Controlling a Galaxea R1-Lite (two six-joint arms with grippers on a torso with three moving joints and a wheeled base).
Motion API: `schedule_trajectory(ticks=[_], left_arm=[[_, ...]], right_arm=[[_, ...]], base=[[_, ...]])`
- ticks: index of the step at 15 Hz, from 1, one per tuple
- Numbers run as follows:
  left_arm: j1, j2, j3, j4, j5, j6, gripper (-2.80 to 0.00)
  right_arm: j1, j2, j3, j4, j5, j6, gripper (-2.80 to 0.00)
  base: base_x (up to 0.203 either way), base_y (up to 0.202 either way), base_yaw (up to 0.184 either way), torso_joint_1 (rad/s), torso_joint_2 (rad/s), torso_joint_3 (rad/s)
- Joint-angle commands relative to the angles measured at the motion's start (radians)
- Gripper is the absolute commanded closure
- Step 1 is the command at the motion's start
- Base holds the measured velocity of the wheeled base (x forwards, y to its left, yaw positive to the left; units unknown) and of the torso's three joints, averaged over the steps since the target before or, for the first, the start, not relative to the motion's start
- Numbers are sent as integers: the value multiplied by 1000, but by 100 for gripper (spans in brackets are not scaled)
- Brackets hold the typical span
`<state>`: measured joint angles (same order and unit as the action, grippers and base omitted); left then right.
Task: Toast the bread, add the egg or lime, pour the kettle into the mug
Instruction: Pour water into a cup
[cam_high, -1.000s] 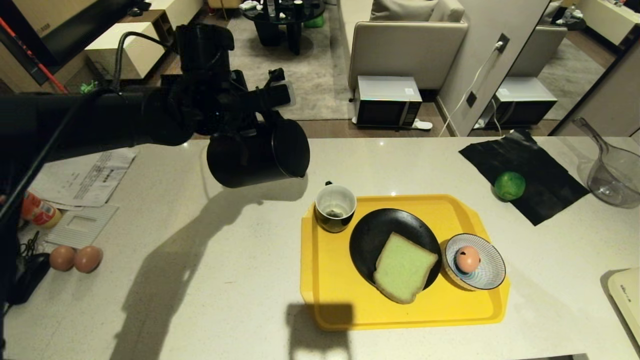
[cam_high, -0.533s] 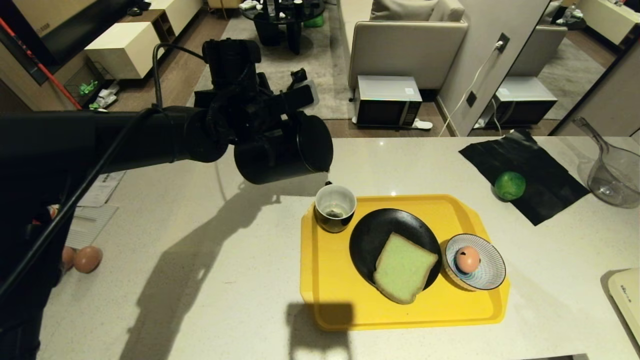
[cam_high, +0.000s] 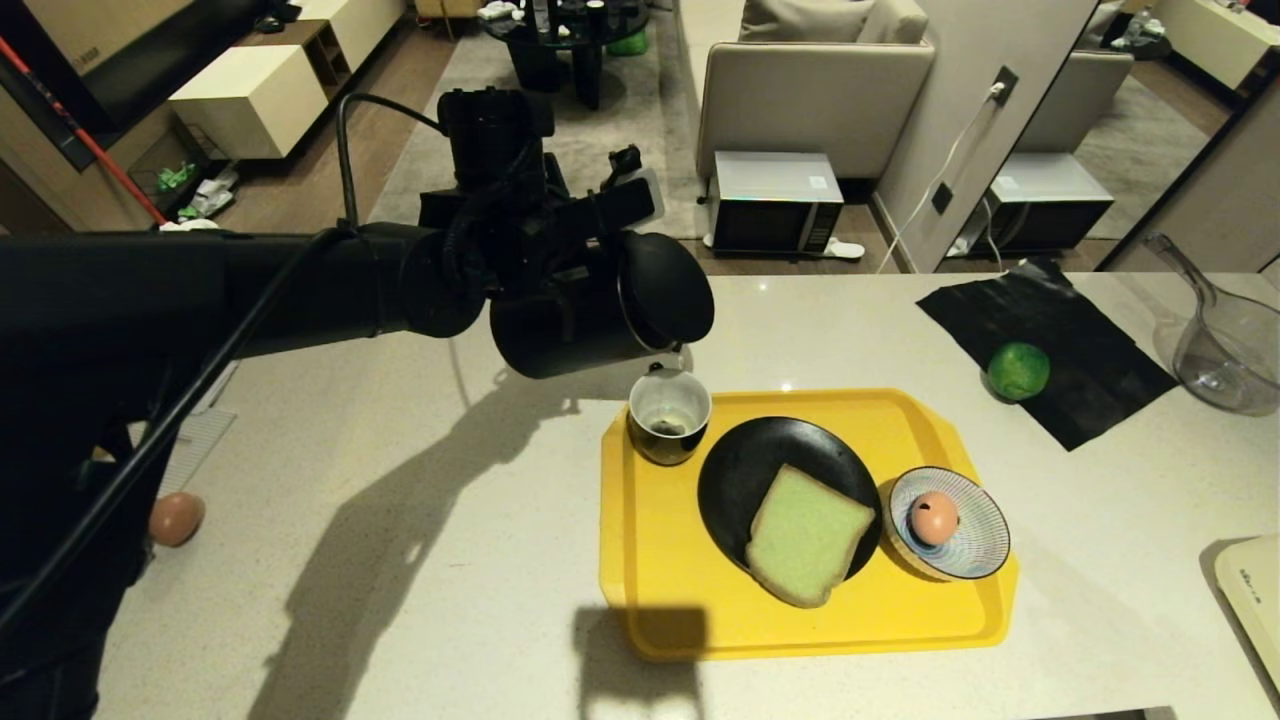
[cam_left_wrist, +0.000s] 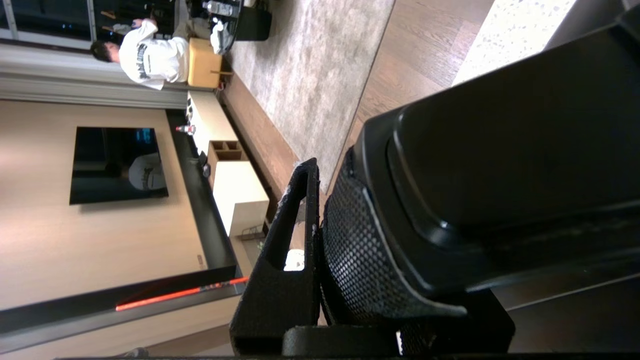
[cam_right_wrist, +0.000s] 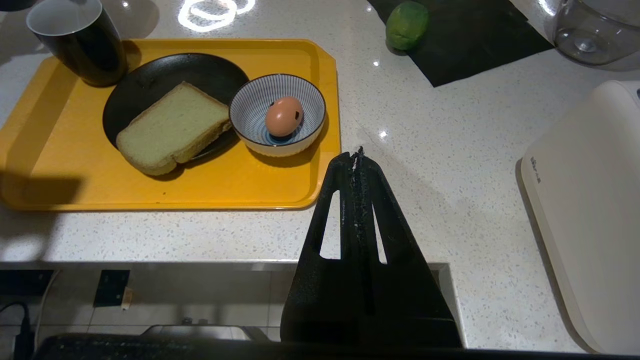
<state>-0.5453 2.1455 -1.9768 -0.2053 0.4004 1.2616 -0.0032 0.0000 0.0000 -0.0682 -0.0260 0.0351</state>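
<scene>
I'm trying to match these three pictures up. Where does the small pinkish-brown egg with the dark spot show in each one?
Head view: the small pinkish-brown spotted egg lies in the blue-and-white striped bowl, right end of the yellow plastic tray.
Left wrist view: not in it; the matte-black kettle fills the picture.
Right wrist view: upper middle, in the same bowl, beside the pale green bread slice.
Shared landmark: the yellow tray, in the head and right wrist views.

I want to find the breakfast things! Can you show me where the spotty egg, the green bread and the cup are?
egg (cam_high: 933, 517): head view, middle of its shell, in the striped bowl.
bread (cam_high: 808, 533): head view, centre of the slice's top face.
mug (cam_high: 669, 405): head view, white inside wall.
</scene>
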Motion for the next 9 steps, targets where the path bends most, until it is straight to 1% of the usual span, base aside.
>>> schedule_trajectory(ticks=[1, 9], left_arm=[[-8, -3, 1, 1, 9, 7, 0], [-33, -7, 3, 7, 31, 7, 0]], right_arm=[[0, 2, 26, -1, 0, 0, 0], [0, 2, 26, -1, 0, 2, 0]], base=[[0, 0, 0, 0, 0, 0], [0, 0, 0, 0, 0, 0]])
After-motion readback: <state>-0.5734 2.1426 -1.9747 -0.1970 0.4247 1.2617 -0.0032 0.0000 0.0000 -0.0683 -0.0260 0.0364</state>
